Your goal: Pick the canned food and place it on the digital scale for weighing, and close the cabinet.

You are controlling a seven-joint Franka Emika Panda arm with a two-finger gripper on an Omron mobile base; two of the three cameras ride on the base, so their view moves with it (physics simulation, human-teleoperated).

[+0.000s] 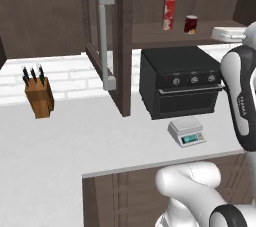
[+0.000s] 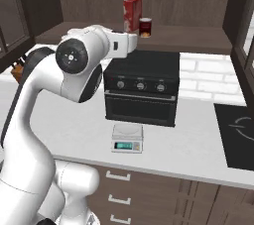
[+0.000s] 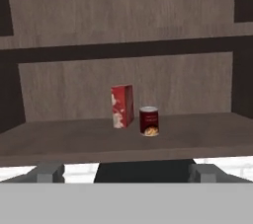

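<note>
The canned food (image 3: pixel 148 121) stands upright on the lower shelf of the open cabinet (image 1: pixel 106 46), just beside a tall red-and-white box (image 3: pixel 122 106) and apart from it. It looks rigid, smooth and likely fairly heavy for its size (a slick metal wall), so a squeeze across the mid-body seems safest. The digital scale (image 2: pixel 127 138) waits bare before the black oven (image 2: pixel 141 87). The gripper's fingertips are visible and far apart, so it is wide open.
</note>
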